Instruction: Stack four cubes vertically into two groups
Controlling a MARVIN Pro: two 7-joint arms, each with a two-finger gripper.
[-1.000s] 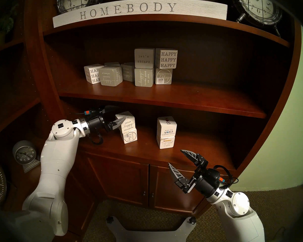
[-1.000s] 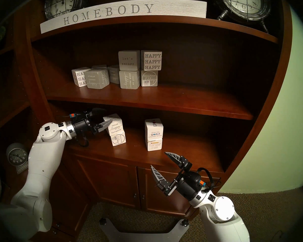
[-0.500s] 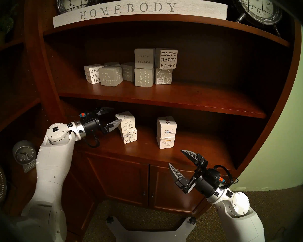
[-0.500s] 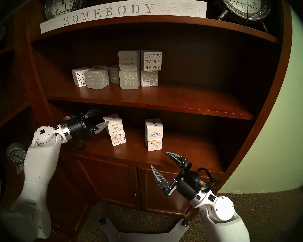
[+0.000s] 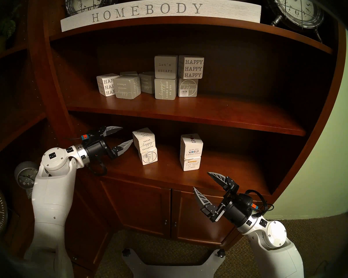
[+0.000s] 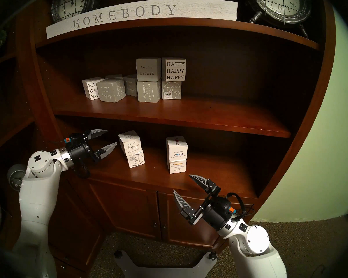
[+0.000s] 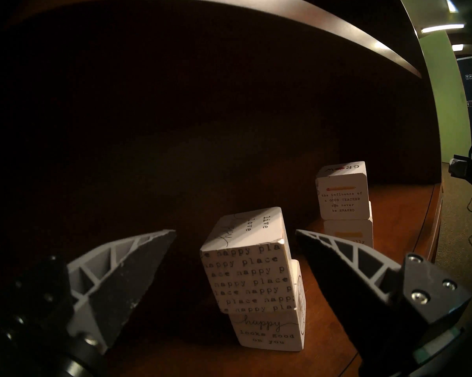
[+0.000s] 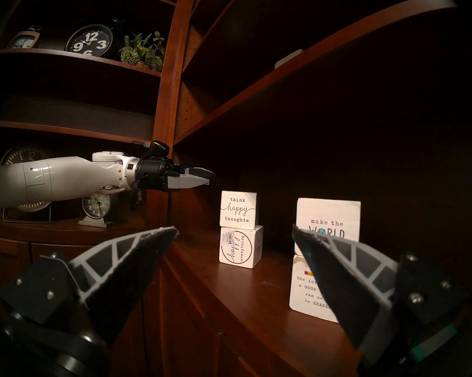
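Two stacks stand on the lower shelf (image 5: pixel 169 177). Left gripper (image 5: pixel 127 135), jaws wide and empty, has backed off the happy stack (image 5: pixel 146 146); GROW stack (image 5: pixel 191 152) sits right; right gripper (image 5: pixel 204 181) wide, empty. Stacking looks done.

arms (image 5: pixel 48 193) white | wrists black | jaws grey, ribbed | cables black

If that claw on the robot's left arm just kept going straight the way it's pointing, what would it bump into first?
Most likely the top cube of the "happy" stack: in the wrist view it sits right between the open left gripper fingers, apart from them. Depth is hard to judge.
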